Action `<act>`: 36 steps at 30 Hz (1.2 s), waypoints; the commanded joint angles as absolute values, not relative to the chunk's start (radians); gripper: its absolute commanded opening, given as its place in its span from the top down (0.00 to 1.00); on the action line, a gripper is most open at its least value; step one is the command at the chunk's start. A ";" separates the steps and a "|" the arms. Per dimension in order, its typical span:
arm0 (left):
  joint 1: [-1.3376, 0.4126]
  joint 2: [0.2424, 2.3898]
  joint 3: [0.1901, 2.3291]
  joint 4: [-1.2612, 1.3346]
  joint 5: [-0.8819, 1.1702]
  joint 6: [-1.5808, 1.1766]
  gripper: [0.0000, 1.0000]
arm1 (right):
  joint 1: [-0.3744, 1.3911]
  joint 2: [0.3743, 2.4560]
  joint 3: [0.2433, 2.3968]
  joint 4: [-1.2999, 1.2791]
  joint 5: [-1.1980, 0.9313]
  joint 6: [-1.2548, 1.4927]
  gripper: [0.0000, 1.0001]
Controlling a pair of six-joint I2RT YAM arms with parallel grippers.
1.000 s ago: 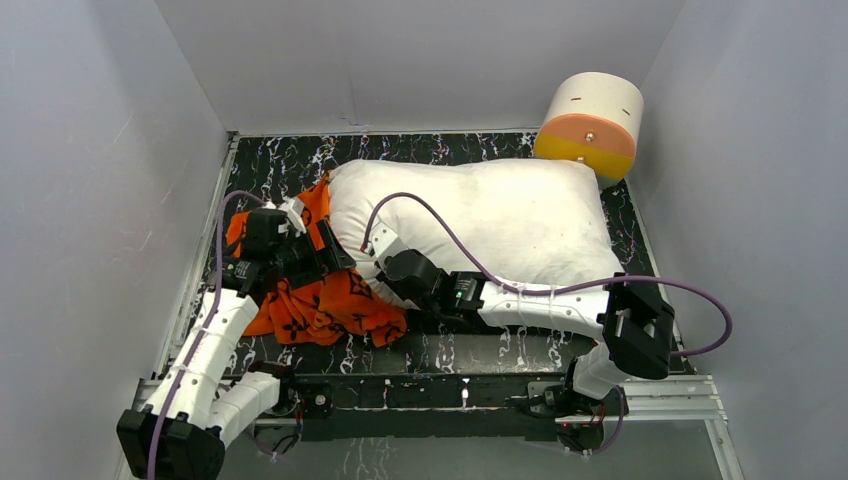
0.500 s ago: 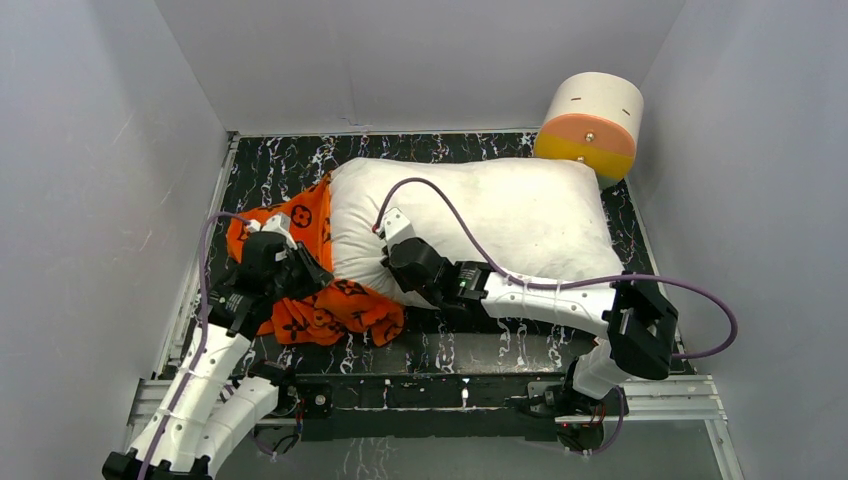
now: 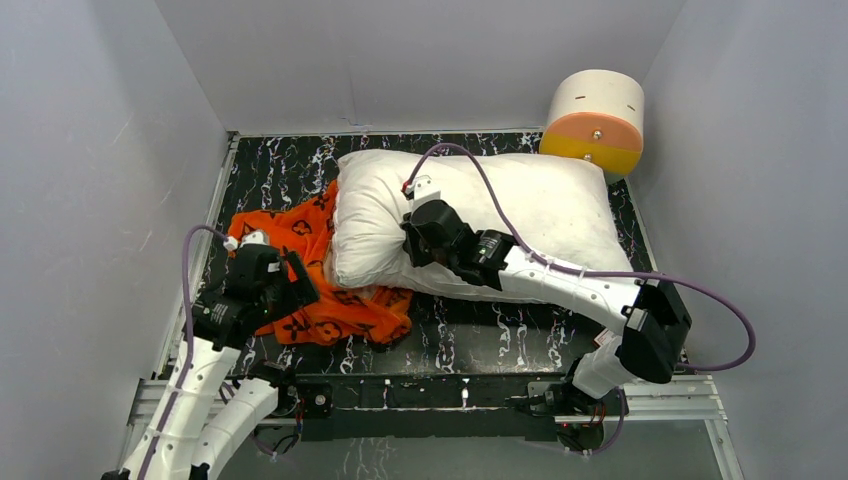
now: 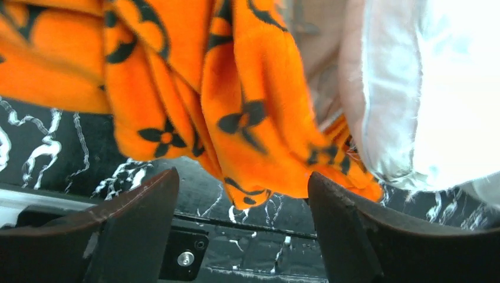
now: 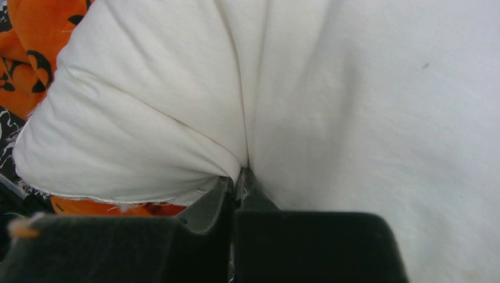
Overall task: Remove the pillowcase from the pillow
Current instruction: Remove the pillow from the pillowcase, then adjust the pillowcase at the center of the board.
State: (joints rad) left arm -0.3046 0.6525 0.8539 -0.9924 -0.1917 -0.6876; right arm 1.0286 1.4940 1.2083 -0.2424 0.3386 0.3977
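Nearest the arm bases, the left gripper [image 4: 242, 180] hangs with its jaws apart and nothing between them, just short of the pillowcase [image 3: 330, 312]. That orange cover lies bunched in a heap on the black marbled table [image 3: 480, 335], at the left end of the pillow [image 3: 520, 205]. Farther in, the right gripper [image 5: 237, 183] is closed tight on a fold of the pillow's white cloth near its left end. The pillow itself lies across the middle of the table, bare over all that shows. Beyond it, at the far right corner, a white-and-orange drum [image 3: 595, 115] sits on its side.

By the look of it the job is nearly finished: the pillow seems fully out of its cover. What is left is to draw the two apart, since a strip of orange lies tucked under the pillow's near-left corner.

The right wrist camera shows the pinched crease and the orange peeping from beneath the pillow's edge. Only the left wrist camera shows the empty gap between the left jaws. The overhead view alone gives the whole layout.
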 commanded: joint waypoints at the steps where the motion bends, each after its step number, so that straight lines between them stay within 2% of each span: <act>1: -0.308 0.724 0.851 -0.869 -0.014 -0.626 0.10 | 0.997 1.417 1.281 -0.261 0.426 0.414 1.00; 4: -0.307 0.795 0.814 -0.781 0.152 -0.612 0.03 | 0.997 1.409 1.287 -0.260 0.406 0.427 1.00; 6: -0.308 0.854 0.778 -0.716 0.250 -0.613 0.02 | 0.997 1.405 1.289 -0.259 0.387 0.438 1.00; 10: -0.308 0.946 0.715 -0.648 0.226 -0.643 0.02 | 0.997 1.405 1.284 -0.256 0.364 0.455 1.00; 14: -0.308 0.947 0.646 -0.588 0.192 -0.709 0.04 | 0.997 1.411 1.278 -0.258 0.348 0.469 1.00; 18: -0.308 0.909 0.583 -0.546 0.205 -0.753 0.18 | 0.997 1.416 1.267 -0.258 0.341 0.477 1.00; 19: -0.308 0.900 0.563 -0.531 0.208 -0.758 0.27 | 0.997 1.417 1.263 -0.256 0.339 0.481 1.00; 23: -0.310 0.890 0.550 -0.503 0.203 -0.751 0.78 | 0.997 1.416 1.257 -0.256 0.329 0.485 1.00; 25: -0.310 0.881 0.561 -0.507 0.167 -0.744 0.95 | 0.997 1.410 1.252 -0.257 0.329 0.485 1.00; 26: -0.309 0.872 0.577 -0.522 0.131 -0.743 1.00 | 0.997 1.403 1.250 -0.258 0.331 0.485 1.00; 28: -0.308 0.850 0.639 -0.574 0.033 -0.727 1.00 | 0.996 1.387 1.238 -0.258 0.339 0.484 1.00; 31: -0.308 0.831 0.795 -0.701 -0.250 -0.670 1.00 | 0.997 1.360 1.214 -0.252 0.360 0.485 0.99; 36: -0.285 0.918 1.157 -0.796 -0.672 -0.479 1.00 | 0.997 1.327 1.175 -0.239 0.352 0.487 0.99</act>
